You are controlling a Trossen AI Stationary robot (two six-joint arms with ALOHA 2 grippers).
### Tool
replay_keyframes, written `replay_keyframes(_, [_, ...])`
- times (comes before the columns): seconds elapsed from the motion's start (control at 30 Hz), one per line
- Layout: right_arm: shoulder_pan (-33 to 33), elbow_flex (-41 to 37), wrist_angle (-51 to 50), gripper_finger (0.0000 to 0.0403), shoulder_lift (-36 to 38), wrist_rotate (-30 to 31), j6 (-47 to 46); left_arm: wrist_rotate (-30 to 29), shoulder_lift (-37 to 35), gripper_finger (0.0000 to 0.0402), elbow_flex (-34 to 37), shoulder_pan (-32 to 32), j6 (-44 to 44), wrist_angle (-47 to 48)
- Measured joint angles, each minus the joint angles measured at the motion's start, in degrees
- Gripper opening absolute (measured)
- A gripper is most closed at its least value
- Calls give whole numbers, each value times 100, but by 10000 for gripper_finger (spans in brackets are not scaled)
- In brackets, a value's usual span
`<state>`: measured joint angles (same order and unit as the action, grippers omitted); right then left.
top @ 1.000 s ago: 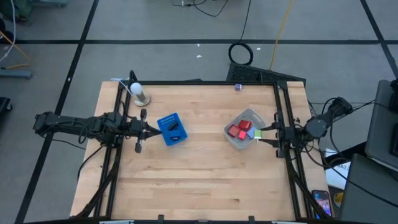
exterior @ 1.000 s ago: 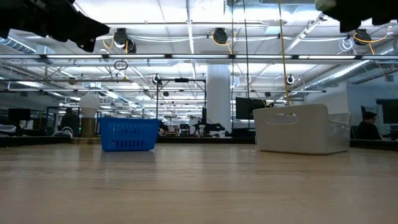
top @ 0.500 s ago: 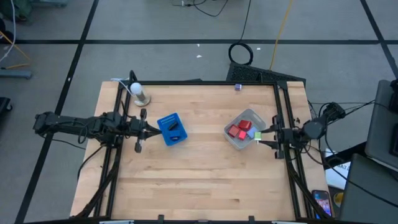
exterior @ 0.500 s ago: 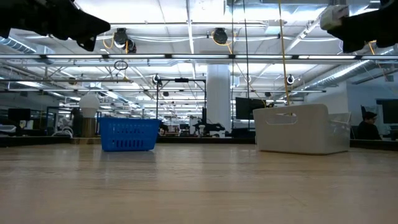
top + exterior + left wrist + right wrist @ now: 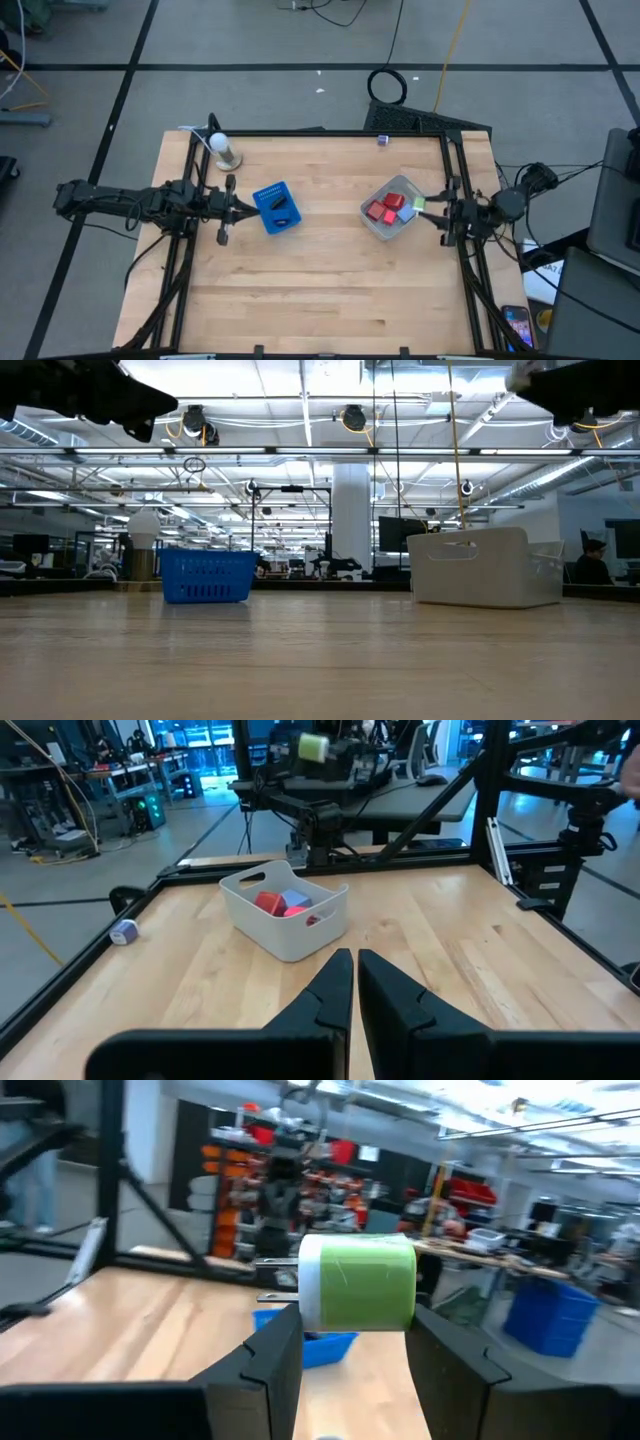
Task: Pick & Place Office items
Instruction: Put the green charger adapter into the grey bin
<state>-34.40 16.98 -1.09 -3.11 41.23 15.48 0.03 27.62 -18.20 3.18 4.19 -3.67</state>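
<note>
No readable writing or brand anywhere. Right gripper at the table's 3 o'clock edge, well above the clear tub's rim, jaws clamped on a green wall charger: pale green block with a white end and two metal prongs, lying sideways between the fingers. Red blocks and a light-blue block sit in the tub. Blue basket left of center holds a dark flat piece. Left gripper at the basket's 9 o'clock, jaws closed, empty.
</note>
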Motion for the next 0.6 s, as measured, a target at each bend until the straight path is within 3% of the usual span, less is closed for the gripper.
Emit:
replay_keyframes(0.2, [-1,978,-471,143,-1172,516,-86,-11,4,24,0,0,8,-71])
replay_keyframes(0.37, [225,1986,-1824,143,-2459,823,-997,-11,7,24,0,0,8,-71])
replay_keyframes(0.47, [555,2512,-2652,143,-3081,674,-1618,-11,7,24,0,0,8,-69])
replay_keyframes(0.6, [1223,3028,-3411,143,-3705,-94,-2258,-11,7,24,0,0,-5,-55])
